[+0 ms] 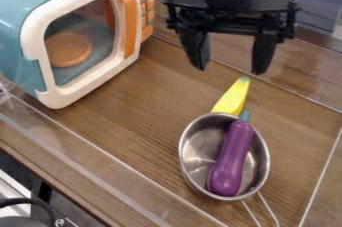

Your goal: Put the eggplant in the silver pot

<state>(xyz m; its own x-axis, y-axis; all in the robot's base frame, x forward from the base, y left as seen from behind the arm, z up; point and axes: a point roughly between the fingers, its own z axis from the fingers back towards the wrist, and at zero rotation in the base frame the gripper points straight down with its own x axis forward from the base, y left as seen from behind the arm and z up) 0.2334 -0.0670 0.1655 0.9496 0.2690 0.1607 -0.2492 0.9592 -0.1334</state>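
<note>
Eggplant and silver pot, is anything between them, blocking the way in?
No. The eggplant already lies inside the silver pot, its stem end at the rim near the yellow corn-like toy. The pincer hangs open above, apart.
</note>
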